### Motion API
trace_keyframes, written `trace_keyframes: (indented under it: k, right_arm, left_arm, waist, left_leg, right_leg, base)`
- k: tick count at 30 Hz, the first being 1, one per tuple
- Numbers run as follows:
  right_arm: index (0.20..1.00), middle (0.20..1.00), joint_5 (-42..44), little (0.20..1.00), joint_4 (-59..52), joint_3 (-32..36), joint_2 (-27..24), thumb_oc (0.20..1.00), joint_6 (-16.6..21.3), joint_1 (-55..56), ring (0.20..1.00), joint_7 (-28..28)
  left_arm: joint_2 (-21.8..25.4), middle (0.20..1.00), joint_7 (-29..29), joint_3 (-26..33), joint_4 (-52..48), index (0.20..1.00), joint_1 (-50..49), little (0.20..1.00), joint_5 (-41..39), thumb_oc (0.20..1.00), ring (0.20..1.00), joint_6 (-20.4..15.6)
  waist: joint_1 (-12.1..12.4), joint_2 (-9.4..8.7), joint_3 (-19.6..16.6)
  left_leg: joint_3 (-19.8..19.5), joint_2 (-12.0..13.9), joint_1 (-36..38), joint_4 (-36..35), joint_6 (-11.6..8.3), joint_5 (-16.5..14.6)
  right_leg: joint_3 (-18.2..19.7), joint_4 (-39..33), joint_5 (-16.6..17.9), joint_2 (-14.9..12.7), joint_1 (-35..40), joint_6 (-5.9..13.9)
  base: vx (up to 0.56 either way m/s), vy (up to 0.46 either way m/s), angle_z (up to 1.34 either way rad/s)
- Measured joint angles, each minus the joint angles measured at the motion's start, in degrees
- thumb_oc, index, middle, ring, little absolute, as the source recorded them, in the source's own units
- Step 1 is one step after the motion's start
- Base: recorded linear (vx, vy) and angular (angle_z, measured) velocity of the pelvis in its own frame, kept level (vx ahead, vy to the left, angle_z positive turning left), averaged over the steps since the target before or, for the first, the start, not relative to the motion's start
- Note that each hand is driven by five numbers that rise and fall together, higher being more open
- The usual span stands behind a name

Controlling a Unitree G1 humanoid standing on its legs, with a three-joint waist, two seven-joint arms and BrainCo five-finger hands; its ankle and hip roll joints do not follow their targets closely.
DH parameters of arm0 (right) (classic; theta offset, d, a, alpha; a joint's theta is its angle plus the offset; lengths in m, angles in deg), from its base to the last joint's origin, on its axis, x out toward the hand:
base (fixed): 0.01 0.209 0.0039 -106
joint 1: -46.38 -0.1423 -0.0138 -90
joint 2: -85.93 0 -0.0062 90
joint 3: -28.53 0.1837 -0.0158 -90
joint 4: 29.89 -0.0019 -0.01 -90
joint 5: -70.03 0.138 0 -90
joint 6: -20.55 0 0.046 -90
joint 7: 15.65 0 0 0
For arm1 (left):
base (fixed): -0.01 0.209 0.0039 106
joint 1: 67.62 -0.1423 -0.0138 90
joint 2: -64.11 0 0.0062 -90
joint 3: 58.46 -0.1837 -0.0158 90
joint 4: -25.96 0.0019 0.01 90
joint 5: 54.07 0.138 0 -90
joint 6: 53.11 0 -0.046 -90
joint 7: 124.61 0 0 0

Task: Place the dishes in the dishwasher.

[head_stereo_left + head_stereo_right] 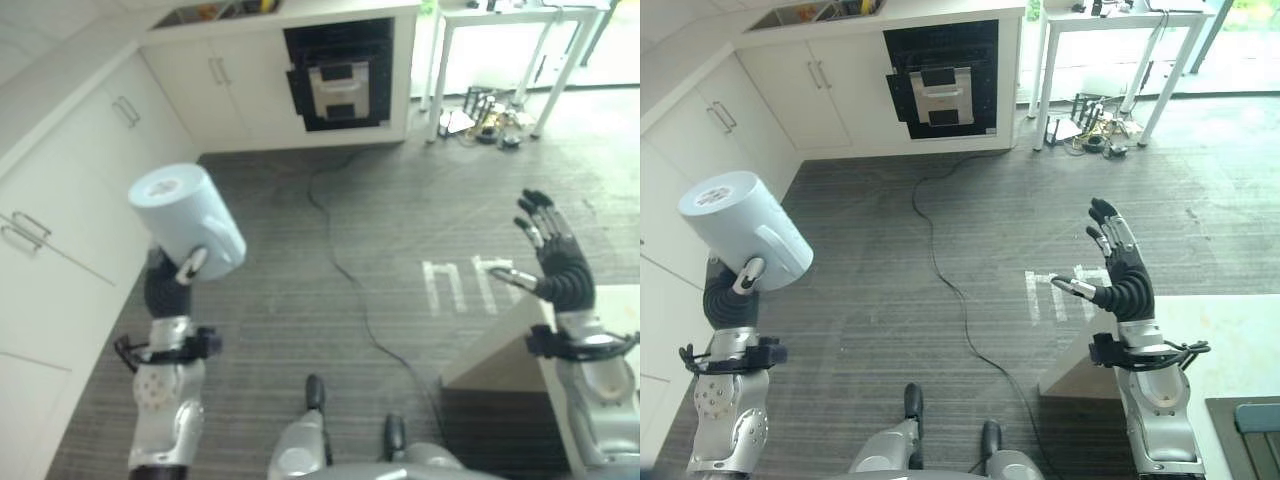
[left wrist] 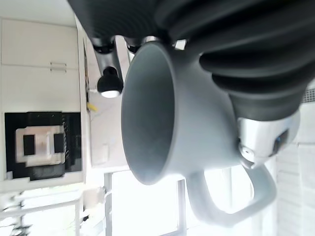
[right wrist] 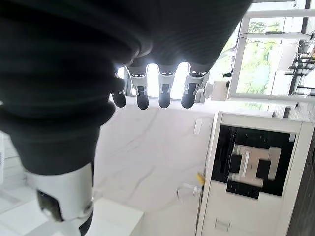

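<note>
Mug (image 1: 187,222) sits in your left hand (image 1: 172,282), fingers and thumb curled round its body, base tipped up and away and handle (image 2: 231,199) off to the side. Dishwasher (image 1: 338,75) lies well ahead of that hand, across the floor (image 1: 380,260). Your right hand (image 1: 1123,280) is raised with fingers spread, carrying nothing, so the left arm does the placing.

Grey wood-grain plank floor (image 1: 890,260), extending ahead of both raised hands; white painted markings (image 1: 1045,290) lie on it just beside the open right hand (image 1: 1118,275), and small clutter (image 1: 1085,130) under a white-legged table (image 1: 1120,30) lies well beyond that hand.
</note>
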Motion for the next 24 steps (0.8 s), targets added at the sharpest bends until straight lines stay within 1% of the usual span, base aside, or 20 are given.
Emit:
trace_keyframes:
  k: [2, 3, 4, 5, 6, 7, 9, 11, 13, 14, 15, 16, 17, 18, 19, 20, 21, 22, 23, 24]
  right_arm:
    - [1.0, 1.0, 0.0, 1.0, -3.27, -1.2, 0.34, 1.0, 0.01, 3.34, 1.0, 1.56]
    - [1.0, 1.0, 0.05, 1.0, -5.66, -0.76, -0.84, 1.0, 0.07, 4.13, 1.0, 2.01]
    - [1.0, 1.0, 0.09, 1.0, -6.76, -0.49, 0.27, 1.0, 0.17, 4.28, 1.0, 2.37]
    - [1.0, 1.0, 0.06, 1.0, -7.08, -1.04, 0.37, 1.0, 0.19, 4.62, 1.0, 2.54]
    - [1.0, 1.0, 0.11, 1.0, -8.12, -0.82, 0.39, 1.0, 0.18, 4.4, 1.0, 2.42]
    - [1.0, 1.0, 0.12, 1.0, -8.73, -0.77, 0.54, 1.0, 0.21, 3.12, 1.0, 2.24]
    - [1.0, 1.0, 0.01, 1.0, -8.77, -1.11, 1.16, 1.0, 0.0, 1.59, 1.0, 1.74]
    - [1.0, 1.0, -0.14, 1.0, -8.68, -1.2, 2.3, 1.0, -0.28, -0.39, 1.0, 0.57]
    - [1.0, 1.0, -0.22, 1.0, -8.69, -1.06, 2.74, 1.0, -0.27, -1.06, 1.0, -0.36]
    - [1.0, 1.0, -0.24, 1.0, -8.55, -0.93, 3.2, 1.0, -0.31, -0.95, 1.0, -0.8]
    - [1.0, 1.0, -0.32, 1.0, -8.46, -1.15, 5.51, 1.0, -0.37, -0.43, 1.0, -1.3]
    - [1.0, 1.0, -0.33, 1.0, -8.42, -0.92, 6.79, 1.0, -0.35, -0.46, 1.0, -1.49]
    - [1.0, 1.0, -1.4, 1.0, -10.11, -0.75, 6.45, 1.0, 0.04, -1.21, 1.0, -2.43]
    - [1.0, 1.0, -3.07, 1.0, -10.58, -3.55, 8.76, 1.0, 0.58, 0.81, 1.0, -2.37]
    - [1.0, 1.0, -4.13, 1.0, -8.95, -6.07, 7.39, 1.0, -0.95, 3.57, 1.0, -2.41]
    - [1.0, 1.0, -4.67, 1.0, -8.82, -6.39, 4.02, 1.0, -1.16, 3.76, 1.0, -2.35]
    - [1.0, 1.0, -4.57, 1.0, -6.86, -6.32, 0.65, 1.0, -1.31, 3.93, 1.0, -1.84]
    - [1.0, 1.0, -3.29, 1.0, -5.86, -2.31, 2.29, 1.0, -0.72, 4.68, 1.0, -0.77]
    - [1.0, 1.0, -1.44, 1.0, -3.55, 0.26, 3.72, 1.0, -0.65, 3.27, 1.0, -0.44]
    - [1.0, 1.0, -1.12, 1.0, -2.56, 0.07, 4.55, 1.0, -1.06, 1.77, 1.0, -0.15]
  left_arm:
    - [-0.21, 0.2, 0.33, 1.84, -1.1, 0.2, -0.51, 0.2, -0.06, 0.2, 0.2, -0.51]
    - [-0.36, 0.2, 0.42, 2.02, -1.45, 0.2, -0.51, 0.2, -0.1, 0.2, 0.2, -0.45]
    - [0.78, 0.2, 0.26, 1.9, -1.97, 0.2, 0.45, 0.2, -0.08, 0.2, 0.2, -0.1]
    - [1.21, 0.2, 0.25, 1.76, -2.57, 0.2, 0.69, 0.2, -0.1, 0.2, 0.2, -0.07]
    - [2.11, 0.2, 0.1, 1.74, -3.8, 0.2, 0.76, 0.2, -0.09, 0.2, 0.2, -0.04]
    - [2.67, 0.2, 0.07, 1.72, -4.55, 0.2, 0.99, 0.2, -0.1, 0.2, 0.2, -0.04]
    - [2.82, 0.2, -0.31, 1.68, -5.47, 0.2, 1.28, 0.2, -0.12, 0.2, 0.2, 0.21]
    - [3.61, 0.2, -1.03, 1.7, -5.72, 0.2, 2.78, 0.2, -0.13, 0.2, 0.2, 0.38]
    - [4.24, 0.2, -1.6, 1.72, -6.04, 0.2, 3.07, 0.2, -0.11, 0.2, 0.2, 0.66]
    - [4.21, 0.2, -2.14, 1.79, -6.06, 0.2, 3.12, 0.2, -0.11, 0.2, 0.2, 1.05]
    - [4.32, 0.2, -3.15, 1.82, -6.0, 0.2, 3.21, 0.2, -0.11, 0.2, 0.2, 2.7]
    - [4.49, 0.2, -3.39, 1.82, -6.03, 0.2, 3.48, 0.2, -0.06, 0.2, 0.2, 2.82]
    - [2.36, 0.2, -3.71, 1.98, -7.39, 0.2, 2.96, 0.2, 0.11, 0.2, 0.2, 2.77]
    - [2.12, 0.2, -3.35, 1.17, -8.37, 0.2, -0.18, 0.2, 0.1, 0.2, 0.2, 2.6]
    - [0.87, 0.2, -3.06, -0.32, -7.96, 0.2, -2.34, 0.2, 0.15, 0.2, 0.2, 3.66]
    - [0.85, 0.2, -3.18, -1.01, -7.68, 0.2, -1.34, 0.2, 0.1, 0.2, 0.2, 3.81]
    - [1.73, 0.2, -3.4, -0.99, -3.54, 0.2, 2.81, 0.2, 0.15, 0.2, 0.2, 3.98]
    - [6.84, 0.2, -3.71, -0.75, -0.5, 0.2, 9.27, 0.2, 0.13, 0.2, 0.2, 4.47]
    - [9.89, 0.2, -3.67, 1.01, -0.85, 0.2, 9.66, 0.2, 0.08, 0.2, 0.2, 4.61]
    - [8.75, 0.2, -2.42, 3.35, -0.43, 0.2, 6.02, 0.2, -0.23, 0.2, 0.2, 4.8]
  waist:
    - [0.63, -3.63, -0.25]
    - [0.38, -1.88, -0.57]
    - [-1.03, -2.75, -0.48]
    - [-1.07, -3.74, -0.68]
    - [-0.47, -5.77, -1.52]
    - [0.6, -6.54, -2.0]
    - [2.23, -6.87, -2.19]
    - [2.86, -6.85, -2.22]
    - [3.04, -6.86, -2.55]
    - [3.27, -6.88, -2.59]
    - [3.39, -8.5, -3.35]
    - [3.56, -10.54, -3.8]
    - [4.06, -8.64, -3.99]
    - [3.95, -5.89, -4.33]
    - [2.06, -3.62, -5.49]
    - [1.68, -1.6, -5.06]
    - [-0.01, -3.86, -3.08]
    - [-5.09, -10.09, -1.13]
    - [-5.36, -13.61, -0.46]
    - [-3.49, -13.98, -0.05]
  left_leg:
    - [3.2, -3.65, -1.61, 14.84, 2.23, -1.51]
    - [2.61, -3.36, 1.12, 13.08, 2.51, -4.2]
    - [2.81, -5.61, 6.25, 7.09, 5.41, 0.47]
    - [2.98, -7.28, 8.04, 5.99, 6.08, 0.06]
    - [2.97, -9.72, 9.32, 5.45, 7.68, -1.03]
    - [2.86, -11.24, 10.0, 5.3, 8.74, -1.08]
    - [2.52, -12.45, 11.28, 4.89, 9.73, -1.11]
    - [0.82, -12.63, 12.08, 4.39, 9.96, -1.22]
    - [0.14, -12.71, 12.77, 4.39, 9.96, -1.23]
    - [-0.4, -12.73, 13.13, 4.49, 9.97, -1.24]
    - [-0.42, -12.87, 11.36, 10.15, 9.77, -1.38]
    - [-0.12, -14.39, 6.61, 17.63, 9.84, -3.53]
    - [0.77, -18.6, 4.08, 17.04, 16.36, -8.31]
    - [3.39, -20.8, 5.94, 19.09, 19.57, -13.62]
    - [1.93, -19.99, 8.17, 15.43, 19.45, -12.96]
    - [0.4, -19.01, 10.49, 10.59, 13.23, -11.07]
    - [-2.9, -19.46, 9.43, 11.8, -2.19, -6.98]
    - [-4.21, -18.85, 4.22, 22.94, 17.43, -13.2]
    - [-3.58, -16.73, 9.72, 14.93, 14.5, -13.26]
    - [-2.1, -16.41, 15.02, 11.83, 12.74, -12.71]
  right_leg:
    - [1.68, 0.59, -1.7, -5.76, -0.89, 1.84]
    - [1.54, -0.21, -2.53, -5.55, 0.3, 4.37]
    - [1.48, 0.77, -2.74, -7.75, 2.37, 7.37]
    - [1.51, 0.76, -3.2, -9.0, 3.84, 8.02]
    - [1.12, 0.24, -4.14, -11.14, 5.5, 9.62]
    - [0.01, -0.28, -4.23, -12.67, 6.49, 10.32]
    - [-1.89, -0.15, -3.72, -13.47, 7.56, 10.78]
    - [-4.03, 2.53, -3.54, -13.5, 7.72, 11.07]
    - [-4.29, 7.08, -3.56, -13.43, 6.48, 11.36]
    - [-4.1, 11.43, -3.7, -13.45, 5.16, 11.96]
    - [-1.35, 22.33, -2.22, -14.45, 0.14, 13.34]
    - [0.63, 25.02, -0.66, -15.3, -0.42, 13.27]
    - [4.43, 40.69, 2.28, -15.27, -9.51, 18.19]
    - [8.17, 66.71, 9.84, -12.82, -23.84, 18.44]
    - [1.73, 68.86, 4.76, -11.77, -30.61, 13.36]
    - [-5.33, 57.92, -1.05, -9.86, -34.14, 8.93]
    - [-11.03, 38.09, -6.16, -8.84, -33.93, 4.36]
    - [-11.91, 17.57, -3.53, -13.98, -31.53, 7.5]
    - [-11.29, 9.06, -0.39, -15.75, -31.22, 9.92]
    - [-10.97, 2.84, 0.39, -13.84, -29.71, 8.43]
  base:
    - [0.31, 0.175, -0.72]
    - [0.34, 0.189, -0.66]
    - [0.32, 0.197, -0.25]
    - [0.3, 0.197, 0.11]
    - [0.28, 0.204, 0.25]
    - [0.27, 0.22, 0.28]
    - [0.24, 0.233, 0.33]
    - [0.17, 0.202, 0.54]
    - [0.17, 0.239, 0.39]
    - [0.17, 0.243, 0.38]
    - [0.28, 0.368, 0.49]
    - [0.3, 0.389, 0.36]
    - [0.33, 0.342, 0.0]
    - [0.37, 0.074, -0.05]
    - [0.49, -0.066, -0.11]
    - [0.53, -0.172, 0.32]
    - [0.46, -0.187, 1.43]
    - [0.45, -0.199, 1.87]
    - [0.38, -0.178, 0.99]
    - [0.37, -0.226, -0.16]
